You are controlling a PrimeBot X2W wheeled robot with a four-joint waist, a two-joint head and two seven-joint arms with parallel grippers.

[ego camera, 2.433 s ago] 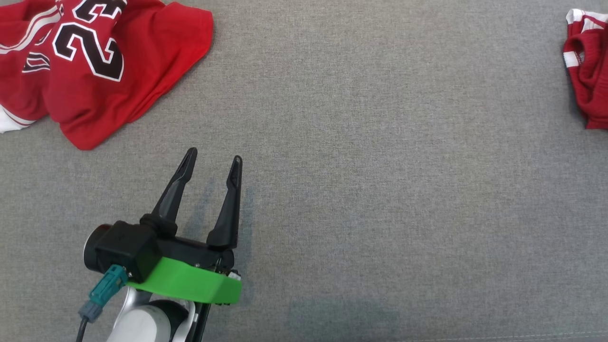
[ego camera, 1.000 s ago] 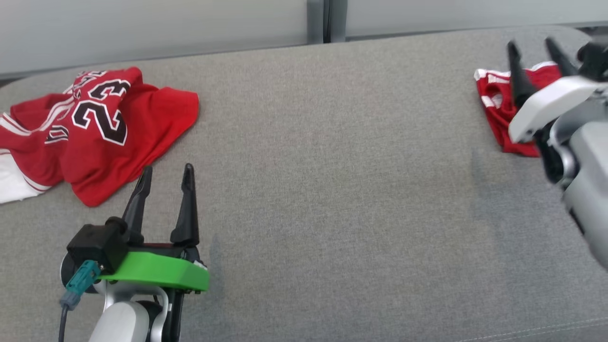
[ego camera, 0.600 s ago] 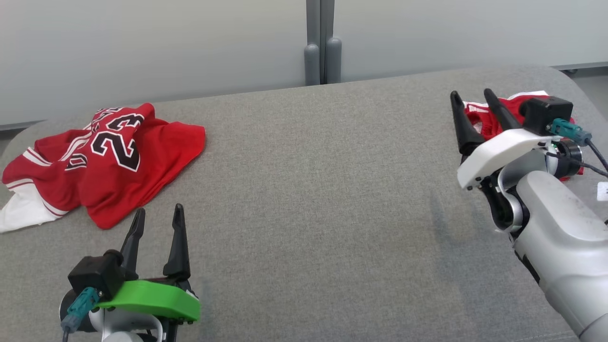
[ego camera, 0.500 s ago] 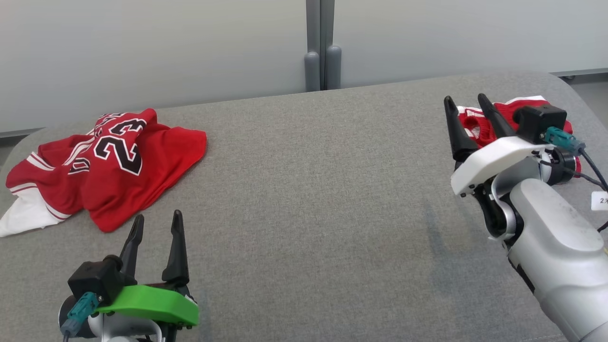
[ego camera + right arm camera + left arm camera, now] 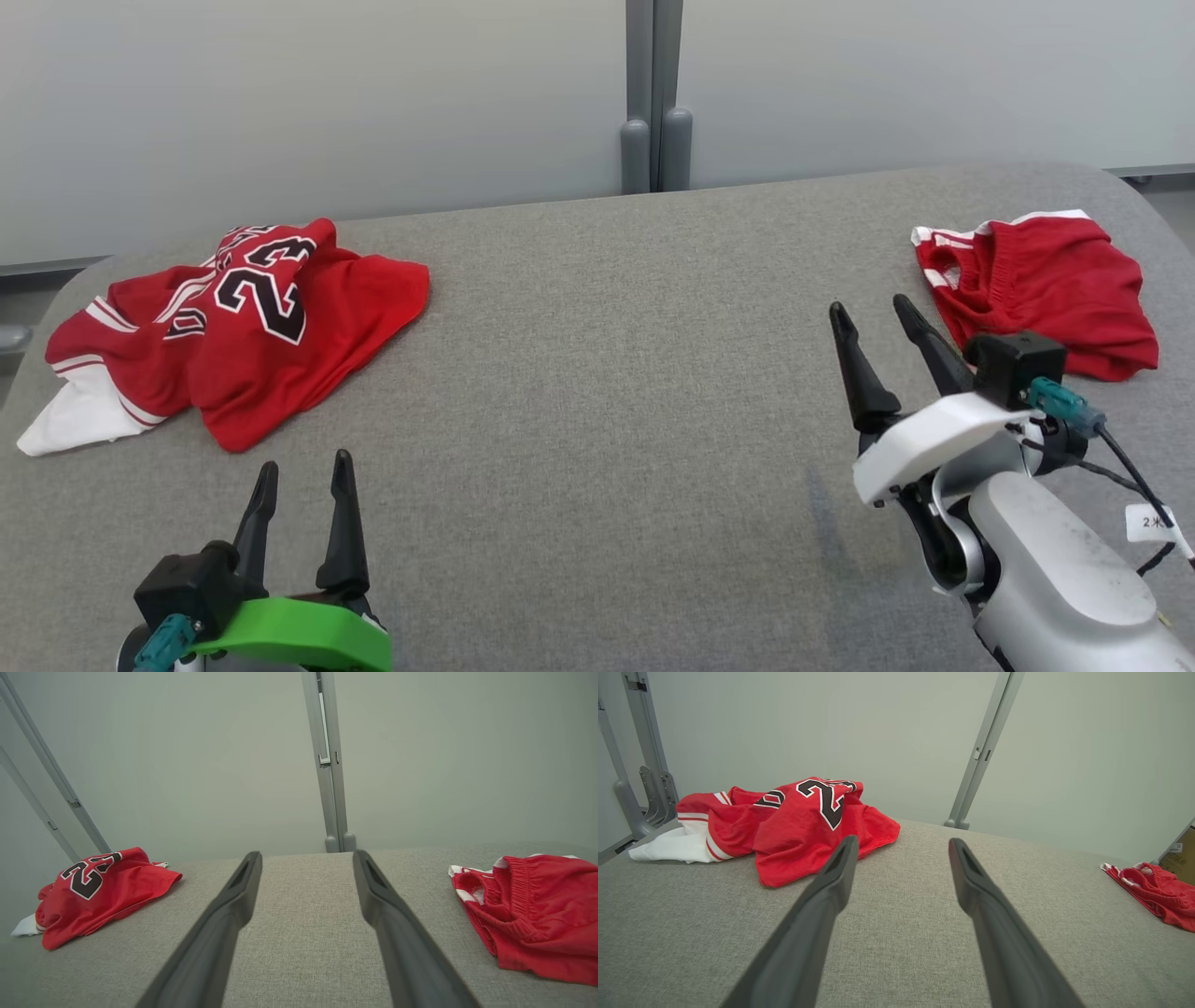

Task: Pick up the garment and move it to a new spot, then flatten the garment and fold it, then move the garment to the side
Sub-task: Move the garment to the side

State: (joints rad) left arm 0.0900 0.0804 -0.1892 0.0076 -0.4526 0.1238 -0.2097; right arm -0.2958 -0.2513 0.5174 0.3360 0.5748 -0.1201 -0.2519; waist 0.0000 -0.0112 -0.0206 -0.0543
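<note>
1. Head view, step in hand: judged to be the last step, the move to the side, with the garment already set down and the arms drawing back. Nothing is held, and both garments lie on the grey tabletop (image 5: 597,420).
2. Next move, as a judgement: draw both open pairs of fingers back to rest, away from the garments. The task does not say which garment is meant. The shorts, beyond the right fingers, look the likelier one.
3. Left fingers (image 5: 344,523): nearest the camera, at the lower left, spread wide and empty, tips pointing away from the robot. In the left wrist view, bare tabletop shows between them.
4. Right fingers (image 5: 854,369): further out, spread wide and empty, leaning slightly leftward. They are carried on the pale forearm (image 5: 1055,579), which enters from the lower right corner.
5. Red jersey (image 5: 252,364), numbered 23: crumpled, beyond the left fingertips and slightly to their left, near but apart.
6. Red shorts (image 5: 1046,289): loosely folded, beyond the right fingertips and to their right, apart.
</note>
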